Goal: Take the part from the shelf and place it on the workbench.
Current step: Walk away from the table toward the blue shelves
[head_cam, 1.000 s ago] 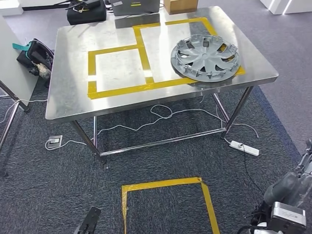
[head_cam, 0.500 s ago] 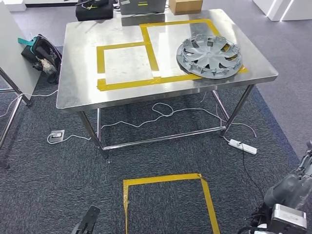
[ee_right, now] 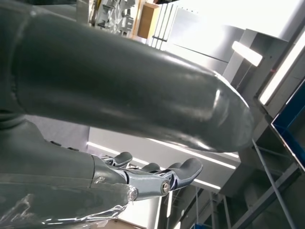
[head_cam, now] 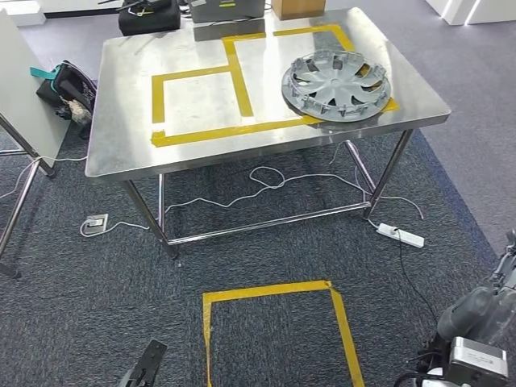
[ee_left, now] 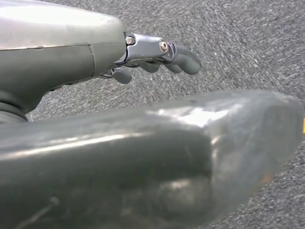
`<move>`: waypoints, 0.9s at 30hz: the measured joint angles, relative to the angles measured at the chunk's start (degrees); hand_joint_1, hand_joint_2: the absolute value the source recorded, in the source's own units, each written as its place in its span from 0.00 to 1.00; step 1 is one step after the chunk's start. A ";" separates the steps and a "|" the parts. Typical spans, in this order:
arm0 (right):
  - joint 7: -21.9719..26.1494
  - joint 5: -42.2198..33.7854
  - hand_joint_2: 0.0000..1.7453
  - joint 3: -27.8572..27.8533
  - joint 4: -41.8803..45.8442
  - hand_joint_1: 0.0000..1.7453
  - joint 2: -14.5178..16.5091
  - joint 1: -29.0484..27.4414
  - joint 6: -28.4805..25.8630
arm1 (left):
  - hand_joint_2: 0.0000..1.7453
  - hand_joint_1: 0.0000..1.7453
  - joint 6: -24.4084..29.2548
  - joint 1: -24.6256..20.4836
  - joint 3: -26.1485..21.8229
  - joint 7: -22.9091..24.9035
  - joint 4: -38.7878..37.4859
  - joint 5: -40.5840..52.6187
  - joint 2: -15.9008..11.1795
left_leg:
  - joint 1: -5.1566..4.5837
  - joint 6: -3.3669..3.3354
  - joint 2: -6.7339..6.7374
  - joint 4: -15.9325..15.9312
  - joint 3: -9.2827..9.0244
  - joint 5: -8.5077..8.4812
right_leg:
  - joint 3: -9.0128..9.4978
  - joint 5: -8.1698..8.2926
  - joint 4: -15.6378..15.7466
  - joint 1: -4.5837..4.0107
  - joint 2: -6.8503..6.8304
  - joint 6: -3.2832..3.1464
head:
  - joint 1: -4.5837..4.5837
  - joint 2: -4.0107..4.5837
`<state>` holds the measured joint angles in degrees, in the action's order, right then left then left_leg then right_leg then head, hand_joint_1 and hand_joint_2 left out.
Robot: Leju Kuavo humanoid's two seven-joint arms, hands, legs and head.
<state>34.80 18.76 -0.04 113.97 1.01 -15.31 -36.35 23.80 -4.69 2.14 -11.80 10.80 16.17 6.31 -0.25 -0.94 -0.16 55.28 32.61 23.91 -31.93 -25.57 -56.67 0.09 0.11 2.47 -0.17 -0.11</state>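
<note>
The part, a grey wheel cover, lies flat on the right side of the steel workbench, inside a yellow taped square and overlapping its near tape line. Both my arms hang low, well short of the bench. The left hand holds nothing, its fingers stretched out above the carpet; a dark tip of it shows at the bottom of the head view. With its fingers likewise extended and apart, the right hand is empty. My right arm shows at the lower right.
A yellow taped square marks the carpet before the bench. Cables and a white power strip lie under and beside the bench legs. A black bag and a white board stand at the left. A cardboard box sits behind the bench.
The whole picture has shifted a little, so the camera moved. The wheel cover stays where it was on the bench, and both hands hang as before.
</note>
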 joint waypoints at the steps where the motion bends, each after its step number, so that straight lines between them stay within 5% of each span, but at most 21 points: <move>1: 0.00 0.03 0.00 0.00 -0.01 0.00 0.00 0.00 0.07 | 0.00 0.00 0.00 0.01 0.00 0.00 0.00 0.00 -0.01 | -0.03 -0.05 0.00 0.05 0.11 -0.03 | -0.06 0.09 0.00 0.03 -0.03 0.12 | 0.01 0.00; 6: 0.14 0.72 0.00 0.01 0.01 0.00 -0.07 -0.03 -0.13 | 0.00 0.00 0.04 -0.03 0.00 0.00 0.00 0.00 0.09 | 0.26 -0.32 0.32 -0.88 0.12 -1.12 | -0.91 -0.60 -0.97 0.12 0.05 1.04 | -0.12 0.00; 9: 0.20 0.92 0.00 0.07 0.00 0.00 -0.20 -0.15 -0.31 | 0.00 0.00 0.09 -0.05 0.00 0.00 -0.01 0.02 0.16 | 0.59 -0.44 0.94 -1.24 0.47 -1.63 | -5.01 -6.47 -10.61 0.44 0.10 1.95 | -0.46 0.00; 11: 0.19 0.91 0.00 0.09 -0.01 0.00 -0.24 -0.31 -0.31 | 0.00 0.00 0.09 0.05 0.00 0.00 -0.01 0.02 0.21 | 0.66 -0.28 1.43 -1.19 0.82 -1.83 | -6.90 -8.42 -15.78 0.74 0.06 2.52 | -0.49 0.00; 12: 0.19 0.93 0.00 0.09 -0.01 0.00 -0.24 -0.37 -0.31 | 0.00 0.00 0.09 0.08 0.00 0.00 -0.01 0.02 0.22 | 0.75 -0.14 1.70 -1.13 0.96 -1.93 | -6.26 -7.73 -15.12 0.89 -0.04 2.80 | -0.50 0.00; 15: 0.20 1.31 0.00 0.09 -0.02 0.00 -0.25 -0.39 -0.41 | 0.00 0.00 0.05 0.08 0.00 0.00 -0.01 0.02 0.27 | 1.12 0.77 2.43 -0.27 1.41 -1.90 | 0.22 -3.16 -3.96 1.35 -1.34 3.55 | -0.56 0.00; 17: 0.24 1.82 0.00 0.08 -0.05 0.00 -0.26 -0.41 -0.71 | 0.00 0.00 0.03 0.11 0.00 0.00 -0.01 0.02 0.22 | 1.06 1.57 2.75 0.38 1.65 -1.81 | 2.06 -2.34 -0.20 1.29 -1.65 2.72 | -0.55 0.00; 20: 0.41 2.83 0.00 0.04 -0.07 0.00 -0.28 -0.62 -1.37 | 0.00 0.00 -0.01 0.15 0.00 -0.11 -0.01 0.01 0.23 | 1.26 2.57 3.10 0.62 1.78 -1.80 | 1.43 -2.03 -0.63 0.98 -0.65 0.64 | -0.52 0.00; 22: 0.50 3.54 0.00 0.02 -0.04 0.00 -0.28 -0.70 -1.88 | 0.00 0.00 0.00 0.19 0.00 -0.23 -0.02 0.05 0.21 | 1.38 3.03 2.23 3.46 2.93 0.72 | 1.22 -1.47 -0.69 1.02 -0.04 -0.31 | -0.46 0.00; 25: 0.43 4.02 0.00 0.04 -0.05 0.00 -0.28 -0.80 -2.39 | 0.00 0.00 0.02 0.43 0.00 -0.38 -0.02 0.15 0.19 | 1.28 3.04 0.84 14.51 7.30 6.98 | 0.45 -0.71 -0.75 0.90 1.05 -1.04 | -0.40 0.00; 27: 0.34 4.05 0.00 0.04 -0.05 0.00 -0.28 -0.88 -2.51 | 0.00 0.00 0.02 0.65 0.00 -0.65 -0.01 0.14 0.18 | 1.22 2.71 0.62 17.35 8.08 7.39 | 0.01 -0.42 -0.77 0.75 2.09 -1.07 | -0.41 0.00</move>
<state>35.14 22.82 -0.01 113.92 0.72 -16.19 -38.86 23.82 -4.04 2.14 -12.45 10.79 16.32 6.49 0.97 1.77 0.46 72.63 40.68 31.31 -31.92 -25.99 -57.44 0.84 2.20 1.40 -0.58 -0.11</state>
